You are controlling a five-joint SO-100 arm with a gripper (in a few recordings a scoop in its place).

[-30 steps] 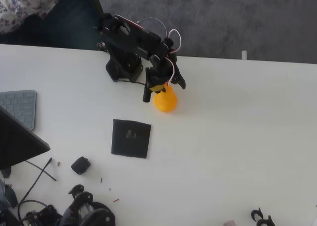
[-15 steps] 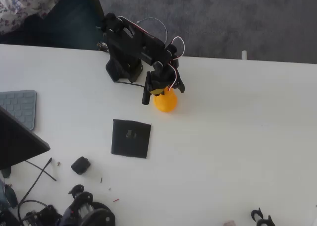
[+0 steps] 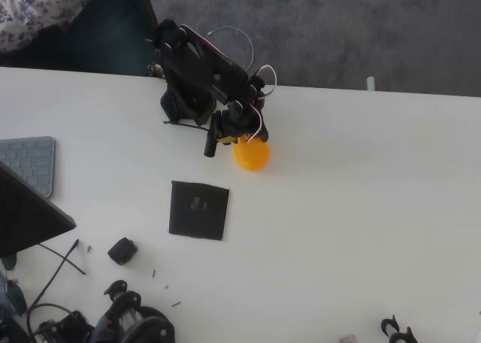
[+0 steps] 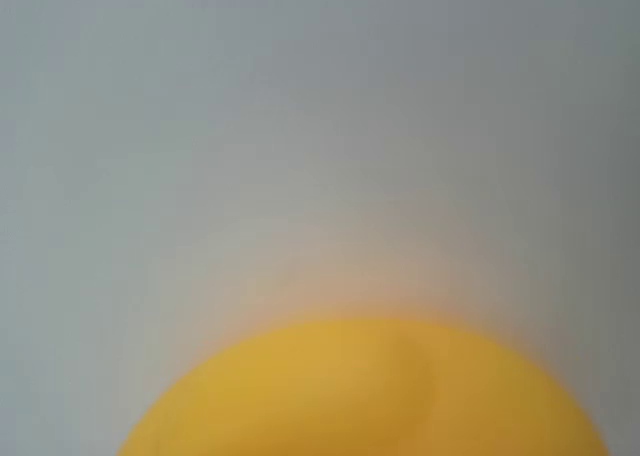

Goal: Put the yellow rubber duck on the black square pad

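sitting on the bare white table (image 3: 361, 207), the yellow rubber duck (image 3: 250, 153) has not reached the black square pad (image 3: 198, 210), so the main part of the job looks undone. in the overhead view the duck lies up and to the right of the pad, apart from it with a strip of tabletop between them, and the pad carries nothing but its small greyish mark near the middle. the black arm reaches out from its base at the far edge of the table, and the gripper (image 3: 229, 136) is right at the duck's upper left side, overlapping it from above; whether the fingers are closed on the toy or merely around it i cannot tell, since the dark parts blur together there. my reading is that the grasp is either just being made or just made, and what remains is to lift, carry down and to the left in the overhead view, and set the duck on the pad. the duck reads as a smooth rounded yellow-orange blob, brighter than anything else on the table; head and beak are not clear from above. in the wrist view it is a blurred yellow dome (image 4: 365, 396) rising from the bottom edge, very near the lens, against pale table.
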